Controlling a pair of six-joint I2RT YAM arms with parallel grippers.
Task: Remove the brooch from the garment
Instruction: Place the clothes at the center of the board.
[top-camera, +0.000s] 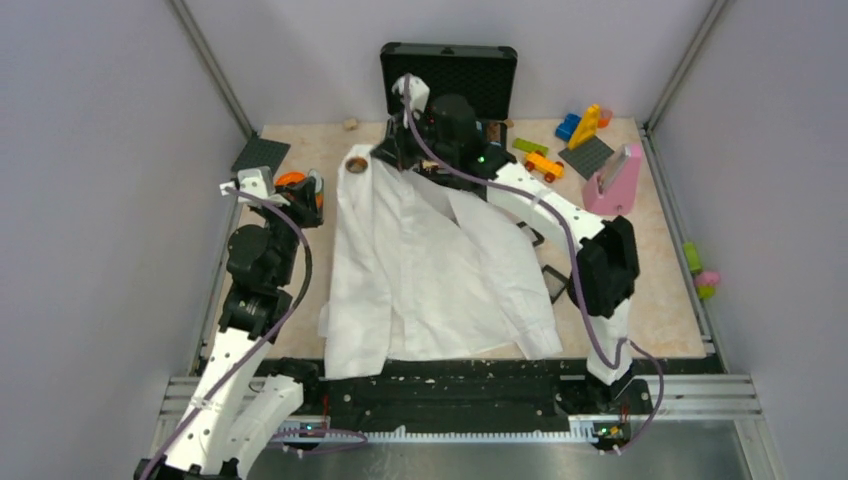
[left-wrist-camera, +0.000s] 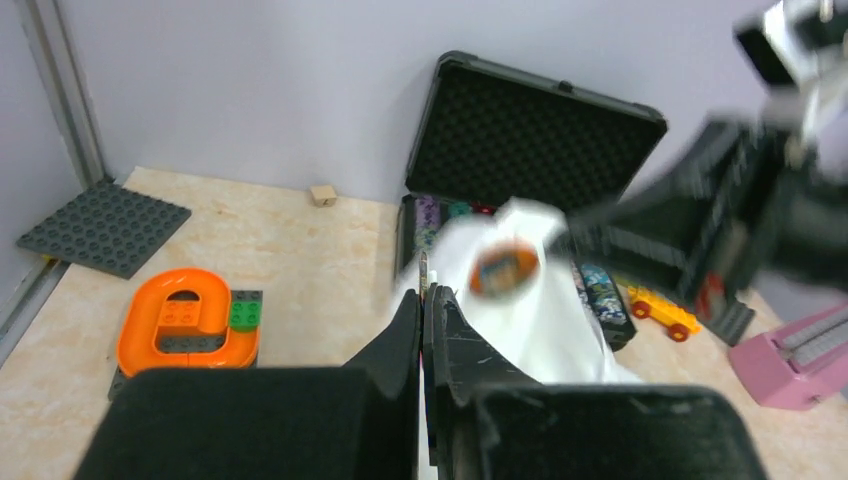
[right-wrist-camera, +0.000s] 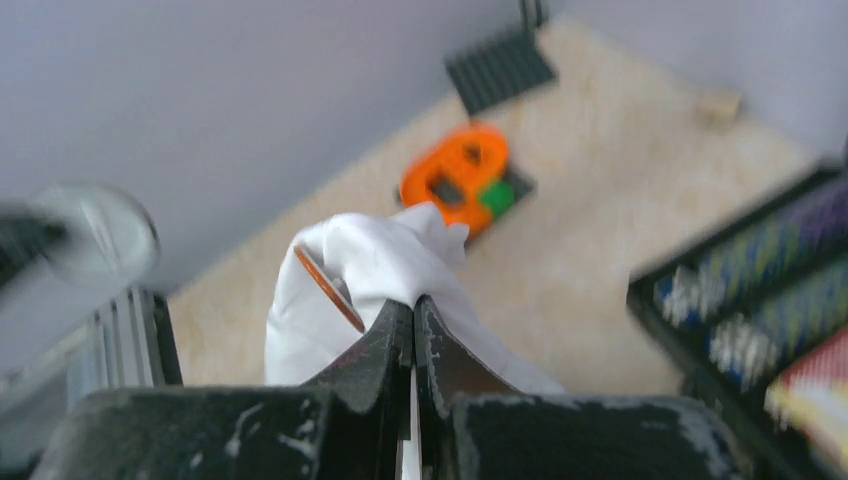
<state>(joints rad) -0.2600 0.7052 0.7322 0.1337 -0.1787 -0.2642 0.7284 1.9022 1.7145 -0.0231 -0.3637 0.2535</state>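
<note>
- Markings: the packs (left-wrist-camera: 603, 292) in the open black case (left-wrist-camera: 535, 130) carry printed patterns, too blurred to read.
- Brooch (left-wrist-camera: 503, 268): a round orange-brown and pale disc fixed to the raised collar end of the white shirt (top-camera: 430, 270), at the far left of the garment. In the right wrist view it shows edge-on, just left of the fingertips.
- Right gripper (right-wrist-camera: 413, 300): fingers together, clamped on a fold of shirt fabric just beside the brooch. White cloth shows in the slit between them.
- Right arm: stretched from its base across the shirt to the far edge of the table, wrist in front of the case. It covers part of the shirt's right side and is motion-blurred in the left wrist view.
- Left gripper (left-wrist-camera: 424, 295): fingers together, pointing toward the brooch. Whether a thin edge of cloth sits between them cannot be told.
- Left arm: folded upright at the table's left edge, wrist beside the orange track piece (left-wrist-camera: 185, 320).
- Cut off: the pink block (left-wrist-camera: 800, 355) runs out of the left wrist view.
</note>
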